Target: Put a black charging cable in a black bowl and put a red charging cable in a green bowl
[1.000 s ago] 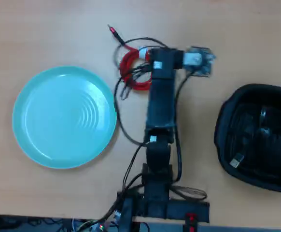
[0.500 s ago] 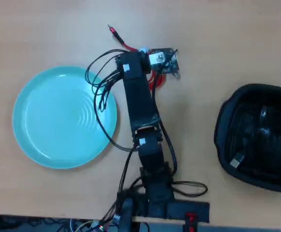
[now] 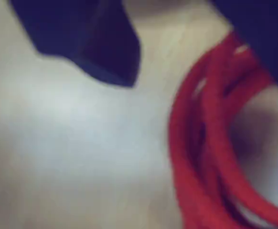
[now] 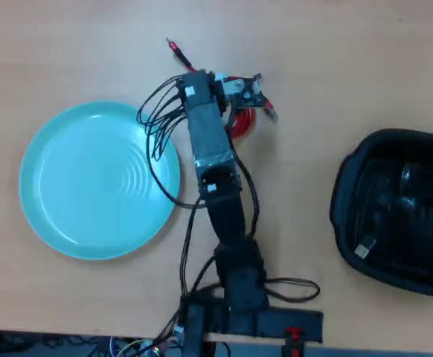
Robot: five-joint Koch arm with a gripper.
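The red charging cable [image 3: 210,143] fills the right of the blurred wrist view, its coil running up under the right-hand jaw. My gripper [image 3: 203,90] is open: the two dark jaws stand well apart with bare table between them. From overhead, the gripper [image 4: 240,104] hangs over the red charging cable [image 4: 243,123], one red plug [image 4: 175,47] lying up-left and another [image 4: 267,111] to the right. Left of the arm lies the green bowl [image 4: 97,178], with nothing in it. At the right edge, the black bowl [image 4: 344,195] holds the black charging cable [image 4: 406,204].
The arm's own loose black wires [image 4: 157,126] hang over the green bowl's right rim. The arm's base [image 4: 239,316] is clamped at the table's near edge. Bare wooden table [image 4: 313,59] lies between the two bowls and along the far side.
The arm swung left over the coil, then its head rose slightly toward the far side. More of the red coil now shows to the right of the arm.
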